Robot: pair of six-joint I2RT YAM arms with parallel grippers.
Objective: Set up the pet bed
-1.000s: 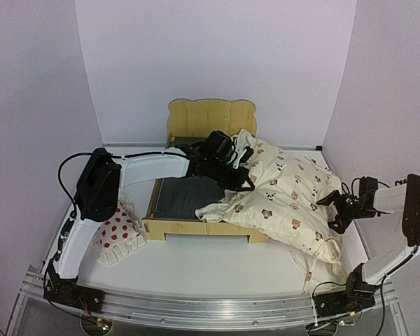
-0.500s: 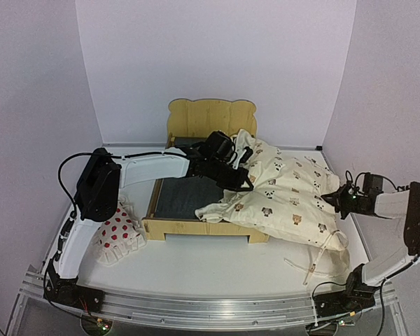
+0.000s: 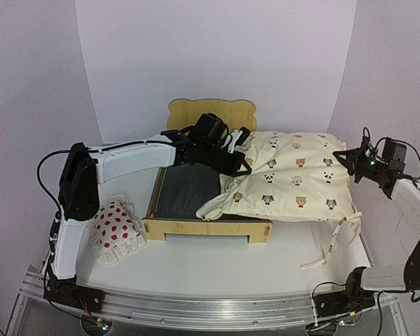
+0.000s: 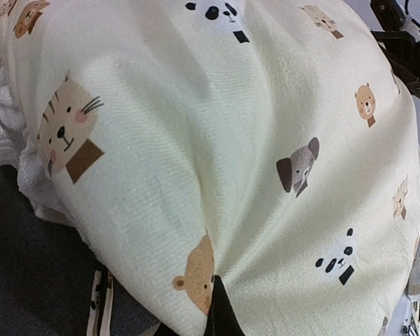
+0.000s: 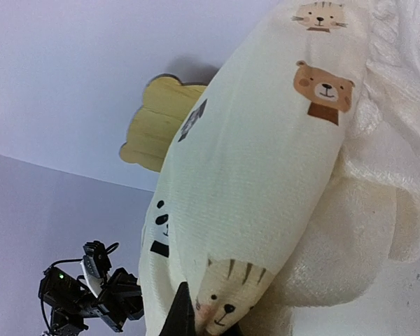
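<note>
- pet bed (image 3: 196, 228): pale bare plywood with visible grain, matt; the lying area is dark grey cloth, dull and faintly fuzzy.
- quilt (image 3: 294, 178): cream woven cloth with a fine ribbed weave, matt, printed with animal faces; the ruffle along its edge is thinner and crinkled.
- pillow (image 3: 115, 231): soft white cloth with red dots, wrinkled.
- surface (image 3: 217, 273): smooth white with a slight sheen.
- rail (image 3: 210, 308) along the near edge: bare silvery metal.
- left arm (image 3: 133, 157) and right arm (image 3: 411, 198): glossy white plastic shells, matt black joints.

Plain pale purple walls (image 3: 217, 56) fill the top, left and right. The table (image 3: 217, 269) below is white.
</note>
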